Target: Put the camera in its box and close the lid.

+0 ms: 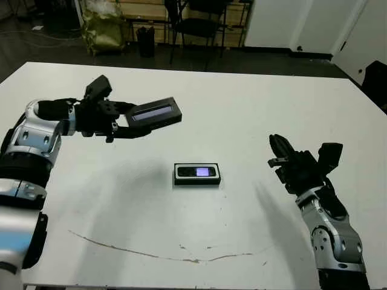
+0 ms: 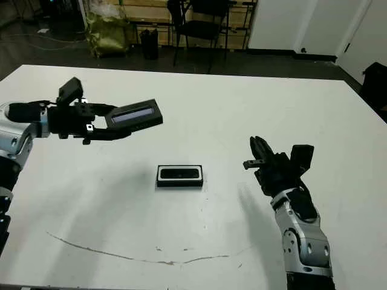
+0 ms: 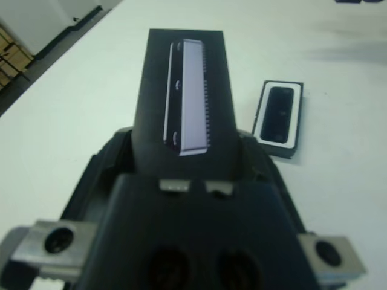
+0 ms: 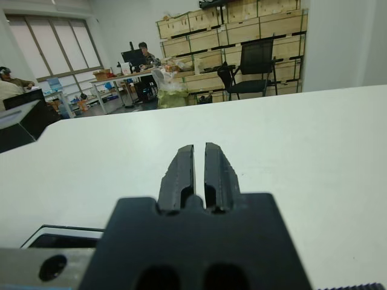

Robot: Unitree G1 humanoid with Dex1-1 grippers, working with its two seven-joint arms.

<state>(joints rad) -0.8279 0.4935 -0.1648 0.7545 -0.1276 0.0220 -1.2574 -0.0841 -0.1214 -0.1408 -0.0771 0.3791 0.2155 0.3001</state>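
Observation:
The black box (image 1: 197, 174) with its white lining lies at the table's middle, and the slim black camera (image 1: 198, 171) rests inside it, its bluish window facing up. My left gripper (image 1: 128, 124) is shut on the lid (image 1: 155, 113), a flat black cover with a pale stripe, held in the air up and to the left of the box. The left wrist view shows the lid (image 3: 185, 109) between the fingers and the box (image 3: 278, 118) beyond it. My right gripper (image 1: 278, 152) hovers to the right of the box, shut and holding nothing.
A thin brown mark (image 1: 151, 252) runs across the table near the front edge. Chairs, wooden crates and a yellow-green bag (image 1: 104, 25) stand beyond the far edge. People sit at desks (image 4: 139, 57) far off in the right wrist view.

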